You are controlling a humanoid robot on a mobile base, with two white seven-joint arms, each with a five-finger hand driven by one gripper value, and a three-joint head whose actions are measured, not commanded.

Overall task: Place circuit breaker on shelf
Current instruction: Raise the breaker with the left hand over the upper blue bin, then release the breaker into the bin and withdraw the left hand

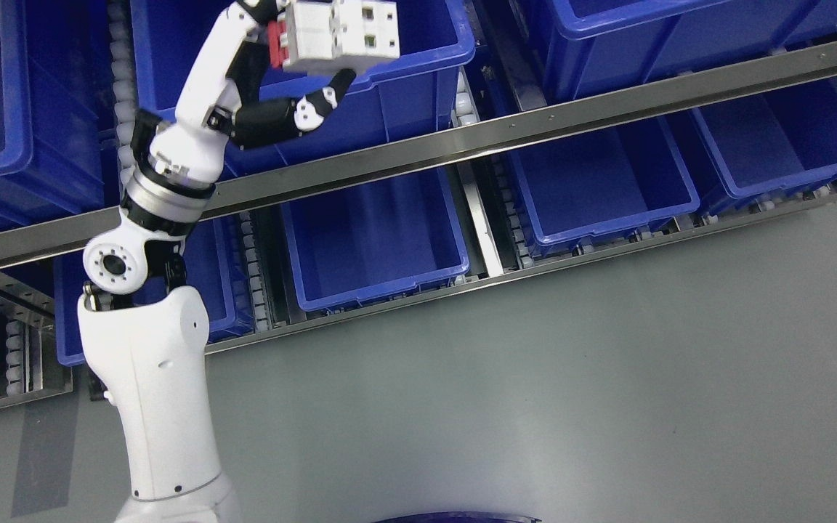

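My left hand [295, 69] is raised to the top of the head view and is shut on a white circuit breaker [342, 35] with a red switch end. The thumb [320, 102] presses under the breaker; the other fingers are partly cut off at the top edge. The breaker hangs over the front rim of a blue bin [418, 87] on the upper shelf level. My right arm does not show.
A metal shelf rail [535, 120] runs diagonally under the upper bins. Below it stand more blue bins, one in the middle [375, 240] and others to the right [600, 181]. Grey floor [571, 378] fills the lower part of the view.
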